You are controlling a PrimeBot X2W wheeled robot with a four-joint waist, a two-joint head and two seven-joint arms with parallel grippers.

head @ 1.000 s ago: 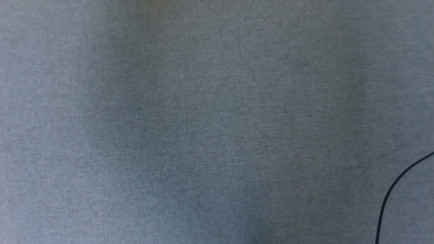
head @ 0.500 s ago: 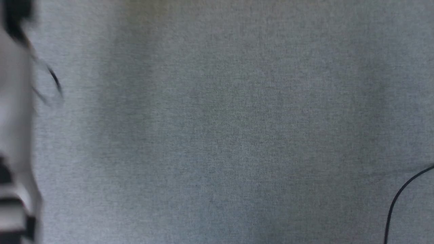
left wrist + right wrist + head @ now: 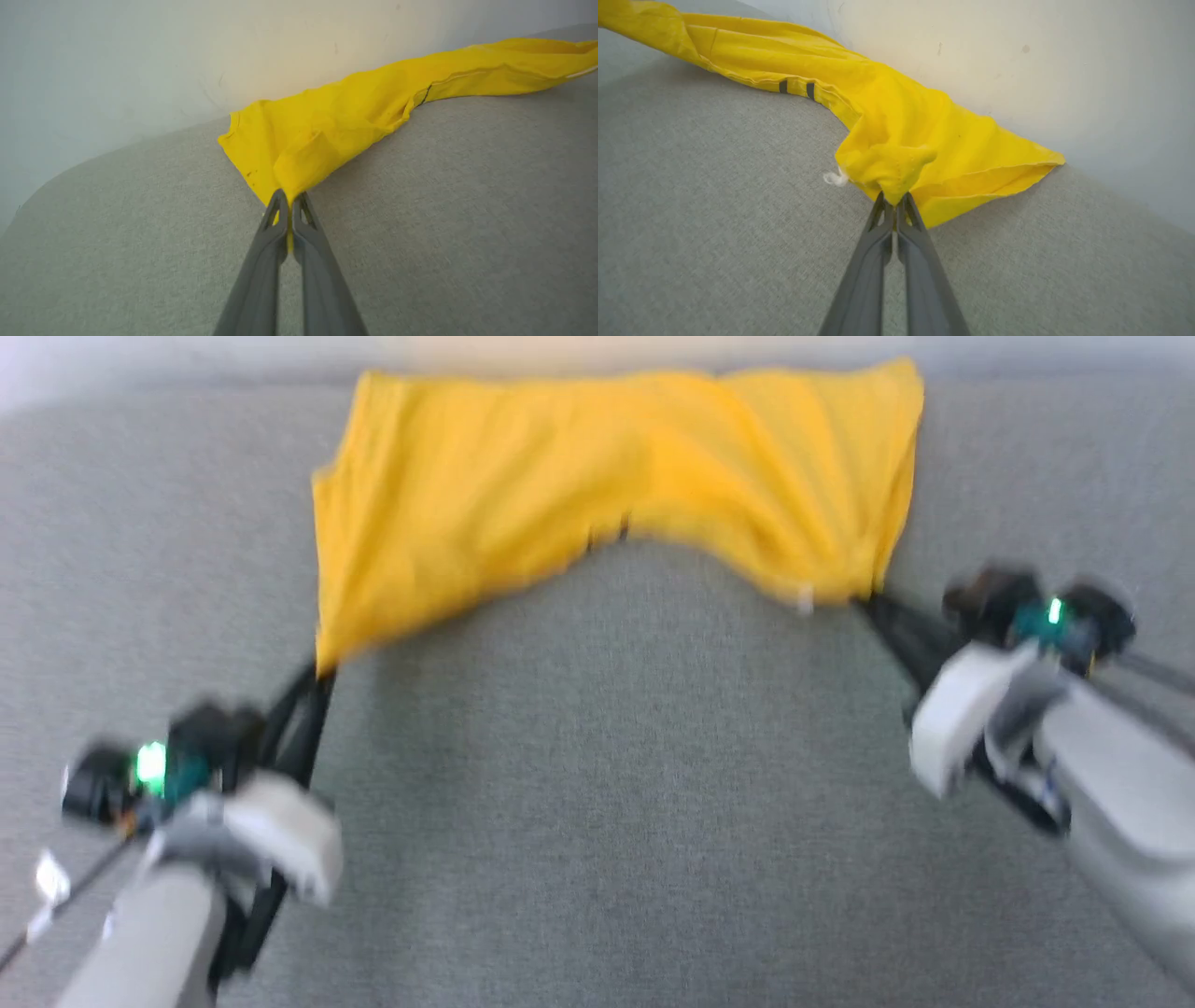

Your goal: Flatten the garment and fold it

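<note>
- Left jaws clenched on one near corner of the garment (image 3: 607,457), right jaws clenched on the other.
- Garment spans between them; near edge bows away mid-span, far edge along the wall (image 3: 117,70).
- Open grey table (image 3: 607,784) between both jaws.

Arms, two: left forearm (image 3: 140,943) rising from lower left, right forearm (image 3: 1130,803) from the right edge, angled inward; left gripper (image 3: 320,674) and right gripper (image 3: 866,604), fingers (image 3: 264,261) pressed together, each pinching a corner of the garment (image 3: 560,457).
</note>
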